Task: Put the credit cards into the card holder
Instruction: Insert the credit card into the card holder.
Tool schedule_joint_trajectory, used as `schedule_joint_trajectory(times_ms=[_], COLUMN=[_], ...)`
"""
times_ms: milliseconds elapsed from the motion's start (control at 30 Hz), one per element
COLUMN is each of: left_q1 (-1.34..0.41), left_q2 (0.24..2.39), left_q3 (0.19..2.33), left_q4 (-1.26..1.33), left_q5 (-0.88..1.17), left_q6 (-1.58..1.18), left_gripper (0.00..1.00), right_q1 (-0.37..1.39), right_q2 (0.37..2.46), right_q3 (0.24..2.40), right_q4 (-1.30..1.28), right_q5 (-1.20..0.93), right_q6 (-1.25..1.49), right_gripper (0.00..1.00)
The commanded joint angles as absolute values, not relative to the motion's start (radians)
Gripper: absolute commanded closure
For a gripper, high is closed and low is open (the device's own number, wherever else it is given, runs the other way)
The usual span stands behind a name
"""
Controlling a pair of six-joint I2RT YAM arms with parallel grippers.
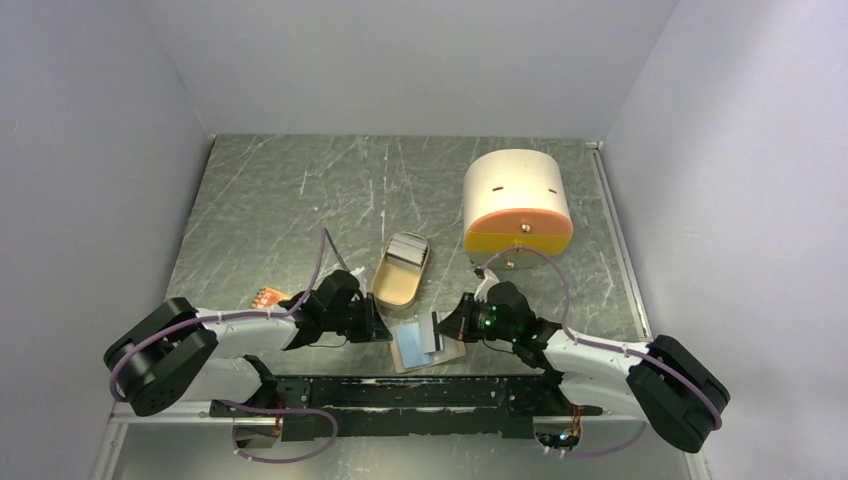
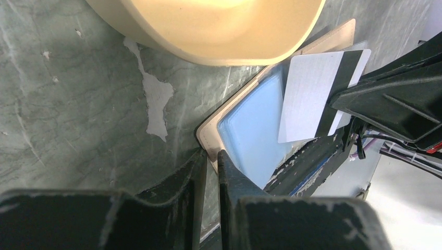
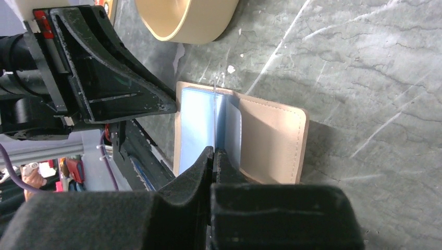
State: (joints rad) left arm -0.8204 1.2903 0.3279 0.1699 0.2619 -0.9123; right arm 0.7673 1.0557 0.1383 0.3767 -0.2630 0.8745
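- Your right pincer (image 3: 213, 151) is clamped tight on the whitish-grey flat card with a dark stripe (image 2: 307, 94). From its wrist view the card runs edge-on, straight ahead out of the tips.
- The beige-tan leather-like folding card holder (image 3: 271, 138) lies open on the grey-green marbled table (image 1: 280, 200), under and just ahead of the right pincer.
- The holder's light blue plastic sleeves lie on its inside, below the held card and mostly to the left of it; the bare tan flap is to the right.
- You can't tell whether the held card's edge touches the blue sleeves or the holder.
- Your left pincer (image 2: 210, 156) has its jaws almost together, with only a thin slit between them. The holder's near corner sits right at the tips.
- You can't tell whether that corner is actually pinched.
- The two pincers face each other across the holder, and the left tip meets its far-left edge as seen from the right wrist.
- The oval tan tin tray (image 2: 224, 52) is just ahead of the left pincer, beyond the holder.
- The large cream rounded box with an orange front (image 1: 517, 190) is well ahead of the right pincer.
- The orange-red dotted piece (image 1: 268, 297) is behind the left pincer, beside its arm.
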Motion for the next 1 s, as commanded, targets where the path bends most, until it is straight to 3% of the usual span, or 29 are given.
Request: schedule_joint_trajectory(times_ms=[0, 967], left_q1=[-0.83, -0.846], left_q2=[1.291, 1.348], left_q3=[0.34, 0.359], left_q4=[0.149, 0.126], left_q5=[0.251, 0.234], left_q6=[-0.904, -0.91], left_gripper=[0.8, 0.8], right_q1=[0.76, 0.756], right_q2=[1.014, 1.068], right_q3=[0.12, 0.156], right_q4=[0.352, 0.256], right_q5=[-0.266, -0.331], right_q6=[0.867, 0.839], right_gripper=[1.0, 1.0])
